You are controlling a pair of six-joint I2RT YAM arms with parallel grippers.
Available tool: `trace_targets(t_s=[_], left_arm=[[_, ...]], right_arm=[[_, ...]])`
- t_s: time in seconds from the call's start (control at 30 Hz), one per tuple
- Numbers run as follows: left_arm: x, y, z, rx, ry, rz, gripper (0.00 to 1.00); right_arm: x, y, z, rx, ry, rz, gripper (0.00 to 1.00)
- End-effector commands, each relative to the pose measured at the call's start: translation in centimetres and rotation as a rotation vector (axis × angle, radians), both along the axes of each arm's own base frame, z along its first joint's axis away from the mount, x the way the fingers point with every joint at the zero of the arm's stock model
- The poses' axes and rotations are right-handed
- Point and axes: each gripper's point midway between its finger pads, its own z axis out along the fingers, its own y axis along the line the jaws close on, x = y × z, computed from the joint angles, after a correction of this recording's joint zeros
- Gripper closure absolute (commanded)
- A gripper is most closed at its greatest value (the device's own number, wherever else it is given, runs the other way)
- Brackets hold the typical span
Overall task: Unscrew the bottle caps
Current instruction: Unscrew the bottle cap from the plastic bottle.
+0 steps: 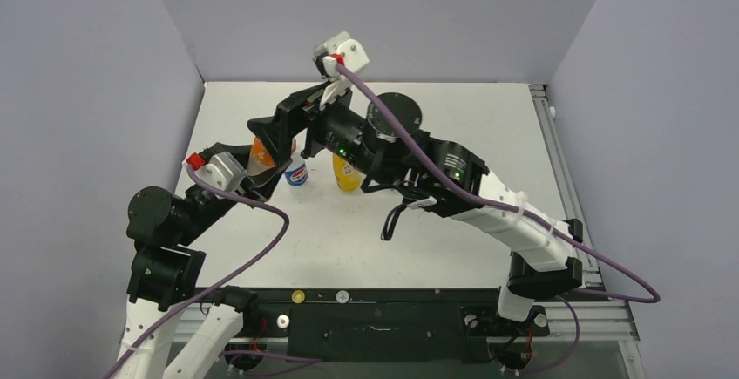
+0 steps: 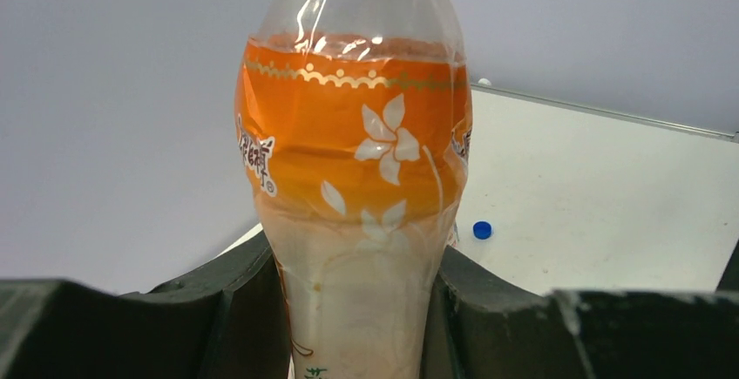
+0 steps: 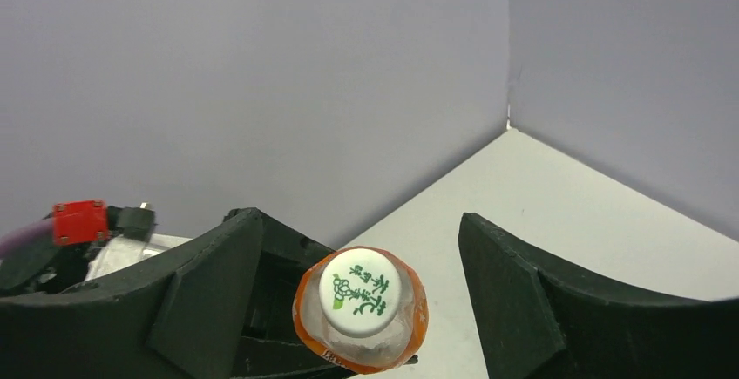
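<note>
Gripping, left tool (image 2: 357,309): closed narrow on the lower body of the orange bottle (image 2: 357,161), one finger pressed to each side. It holds the bottle upright high above the worktop (image 2: 610,205).
Cap: the white cap (image 3: 359,292), printed in green, sits on the neck and is not yet off.
Right tool (image 3: 362,266): spread wide above the bottle with its fingers (image 3: 209,283) either side of the cap. It touches nothing and holds nothing.
Step in hand: judged to be the reach for this cap, before any twist.
Next move: probably to close squarely on the cap's rim, then turn it while the left grip resists.
Neighbours: the Pepsi bottle (image 1: 296,172) and the yellow bottle (image 1: 347,175) stand below, their tops hidden by the arm.
Farther: a blue cap (image 2: 482,230) lies loose on the worktop.
</note>
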Motion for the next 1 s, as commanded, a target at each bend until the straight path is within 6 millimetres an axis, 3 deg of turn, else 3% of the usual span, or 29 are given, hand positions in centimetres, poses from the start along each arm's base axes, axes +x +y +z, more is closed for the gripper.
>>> trace_targets(t_s=[0.0, 0.2, 0.27, 0.33, 0.47, 0.6, 0.63, 0.67, 0.7, 0.73, 0.77, 0.8, 0.87, 0.97], left_arm=[[0.5, 1.3, 0.8, 0.029, -0.067, 0.083, 0.99], [0.4, 1.2, 1.0, 0.015, -0.058, 0.075, 0.99], [0.2, 1.0, 1.1, 0.006, -0.049, 0.06, 0.99], [-0.1, 0.6, 1.2, -0.002, -0.041, 0.036, 0.99], [-1.0, -0.3, 0.7, -0.021, -0.002, -0.033, 0.99], [-2.8, -1.9, 0.5, -0.071, 0.087, -0.167, 0.99], [-3.7, -2.5, 0.5, -0.075, 0.1, -0.231, 0.99], [-4.4, -3.0, 0.4, -0.108, 0.157, -0.28, 0.99], [-5.6, -3.7, 0.5, -0.109, 0.177, -0.358, 0.99], [-6.3, -4.1, 0.5, -0.139, 0.246, -0.409, 0.98], [-7.4, -4.5, 0.3, -0.131, 0.279, -0.478, 0.97], [-8.0, -4.8, 0.4, -0.152, 0.345, -0.519, 0.97], [-9.7, -5.3, 0.4, -0.141, 0.419, -0.625, 0.97], [-10.7, -5.4, 0.5, -0.141, 0.478, -0.683, 0.97]], right_arm=[[0.3, 0.5, -0.4, -0.002, 0.028, -0.028, 0.24], [0.2, 0.8, -0.5, 0.001, 0.031, -0.008, 0.48], [0.4, 0.8, -0.7, 0.0, 0.036, -0.005, 0.7], [0.6, 0.6, -0.6, 0.004, 0.035, -0.006, 0.84], [0.2, 0.0, 0.2, 0.017, 0.002, 0.021, 1.0], [-0.5, -1.0, 1.7, 0.031, -0.073, 0.103, 1.0], [-1.9, -1.2, 1.9, 0.032, -0.105, 0.192, 1.0], [-1.8, -1.6, 2.8, 0.058, -0.135, 0.219, 1.0], [-4.0, -1.8, 2.7, 0.061, -0.17, 0.354, 1.0], [-4.4, -2.6, 4.0, 0.108, -0.217, 0.398, 1.0], [-7.1, -3.1, 3.7, 0.114, -0.24, 0.555, 1.0], [-9.3, -4.4, 4.8, 0.149, -0.31, 0.671, 1.0], [-11.3, -5.3, 4.7, 0.165, -0.311, 0.799, 1.0], [-12.6, -5.7, 4.0, 0.141, -0.321, 0.885, 1.0]])
